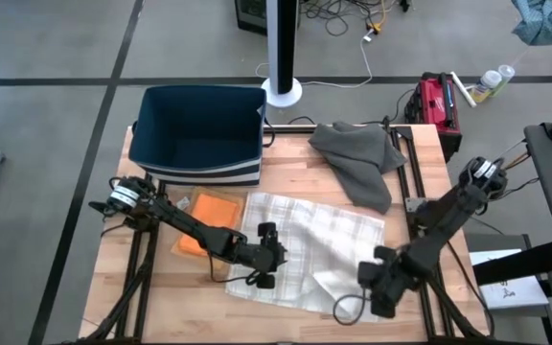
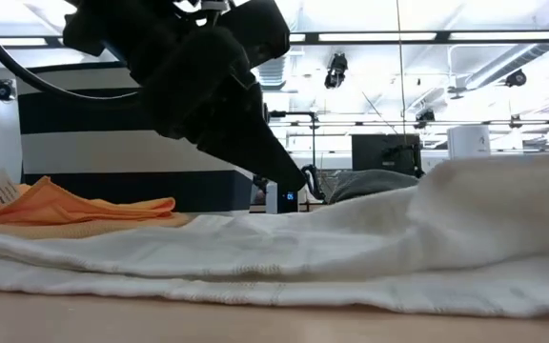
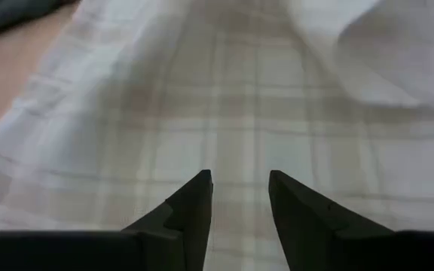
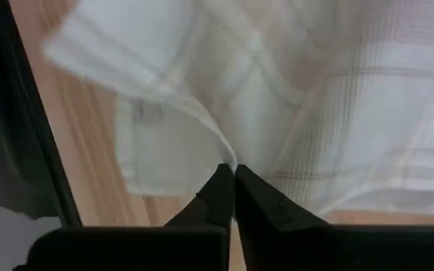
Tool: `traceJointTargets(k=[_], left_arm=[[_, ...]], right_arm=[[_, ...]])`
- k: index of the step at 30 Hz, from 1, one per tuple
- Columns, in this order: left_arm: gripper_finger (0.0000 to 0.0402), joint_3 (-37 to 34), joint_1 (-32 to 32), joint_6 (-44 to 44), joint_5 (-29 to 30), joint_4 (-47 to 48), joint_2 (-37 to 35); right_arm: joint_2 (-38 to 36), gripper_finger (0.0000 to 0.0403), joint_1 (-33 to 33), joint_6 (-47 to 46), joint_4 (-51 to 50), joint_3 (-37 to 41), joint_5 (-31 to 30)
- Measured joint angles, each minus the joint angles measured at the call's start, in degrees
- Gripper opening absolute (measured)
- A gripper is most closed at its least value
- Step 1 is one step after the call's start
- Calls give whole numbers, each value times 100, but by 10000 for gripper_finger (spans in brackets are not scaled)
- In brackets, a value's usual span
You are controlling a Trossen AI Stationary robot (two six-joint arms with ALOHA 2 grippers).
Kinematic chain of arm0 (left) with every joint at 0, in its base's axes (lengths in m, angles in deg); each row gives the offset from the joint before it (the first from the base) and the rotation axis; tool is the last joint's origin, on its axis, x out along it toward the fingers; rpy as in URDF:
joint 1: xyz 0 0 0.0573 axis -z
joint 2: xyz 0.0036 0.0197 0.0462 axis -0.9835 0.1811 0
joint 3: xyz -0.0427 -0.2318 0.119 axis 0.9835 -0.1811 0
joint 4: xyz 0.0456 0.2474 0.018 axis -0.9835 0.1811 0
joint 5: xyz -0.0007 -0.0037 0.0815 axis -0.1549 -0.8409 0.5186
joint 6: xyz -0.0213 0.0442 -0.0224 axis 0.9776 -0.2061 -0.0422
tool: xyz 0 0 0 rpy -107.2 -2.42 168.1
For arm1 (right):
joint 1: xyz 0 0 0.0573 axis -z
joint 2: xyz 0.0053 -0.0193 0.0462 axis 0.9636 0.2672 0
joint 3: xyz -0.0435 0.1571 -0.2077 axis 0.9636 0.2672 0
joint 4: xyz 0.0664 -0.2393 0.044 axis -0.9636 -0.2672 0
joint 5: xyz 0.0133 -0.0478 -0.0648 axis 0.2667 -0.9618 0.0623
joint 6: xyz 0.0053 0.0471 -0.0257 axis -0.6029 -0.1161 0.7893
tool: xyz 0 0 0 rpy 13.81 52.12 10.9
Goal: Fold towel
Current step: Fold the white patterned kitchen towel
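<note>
Towel point(image 1: 305, 251) is lying thin, limp and light, best pinched at an edge. Right end effector point(image 4: 234, 175) is pinching its folded corner; left end effector point(image 3: 239, 188) is hovering spread over the middle.

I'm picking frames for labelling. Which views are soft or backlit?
Low view: ceiling lights glare behind the dark left arm, nearly a silhouette; the near edge of the white checked towel is blurred. Left wrist view: towel weave soft, left gripper fingers sharper. Right wrist view: right gripper pinches a towel fold, cloth slightly blurred. High view: even light, faint shadows.
</note>
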State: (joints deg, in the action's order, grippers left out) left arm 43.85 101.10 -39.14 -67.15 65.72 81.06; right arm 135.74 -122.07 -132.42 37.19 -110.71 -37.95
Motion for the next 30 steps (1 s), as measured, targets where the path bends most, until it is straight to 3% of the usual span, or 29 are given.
traceJointTargets(k=[7, 15, 19, 24, 30], left_arm=[[121, 0, 32, -449, -655, -538, 0], [135, 2, 170, -935, -761, -1792, 252], [142, 87, 167, -1009, -886, -2278, 636], [152, 838, 439, -1664, -1004, -2070, 1145], [162, 2247, 562, -1659, -870, -158, 1819]], right_arm=[[233, 69, -350, -966, 2, 0, 71], [207, 159, -357, -926, 48, -216, 219], [180, 184, -334, -827, -340, -337, -160], [178, 193, -55, -917, -835, -285, -594], [178, 191, 291, -430, -785, -278, -739]])
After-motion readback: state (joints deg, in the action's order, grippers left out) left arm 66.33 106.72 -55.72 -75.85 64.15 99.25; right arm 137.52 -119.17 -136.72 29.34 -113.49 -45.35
